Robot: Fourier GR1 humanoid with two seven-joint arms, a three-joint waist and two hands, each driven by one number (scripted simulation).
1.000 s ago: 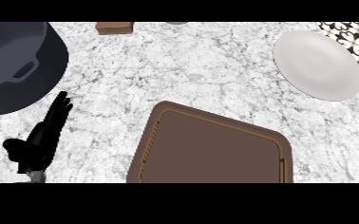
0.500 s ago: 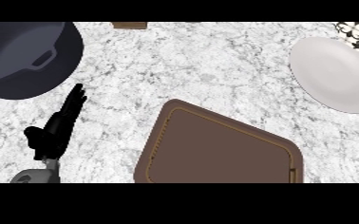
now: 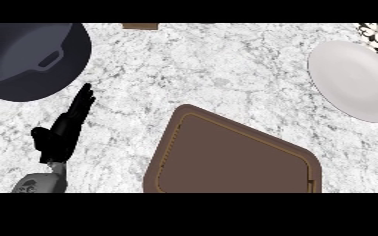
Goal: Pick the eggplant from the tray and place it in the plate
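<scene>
No eggplant can be seen anywhere. The brown tray (image 3: 236,160) lies on the table (image 3: 221,65), low in the view and a bit to the right, turned at a slant, and its lower part runs out of sight. Only its flat brown inside shows. The white plate (image 3: 345,80) sits up at the right side, well apart from the tray, with its own right part cut off. The left hand (image 3: 63,130) stands at the lower left, open, fingers straight and pointing up, holding nothing. Just above its fingertips is a big dark pan (image 3: 37,60). A small brown thing (image 3: 140,26) peeks in at the top. The right hand does not show.
</scene>
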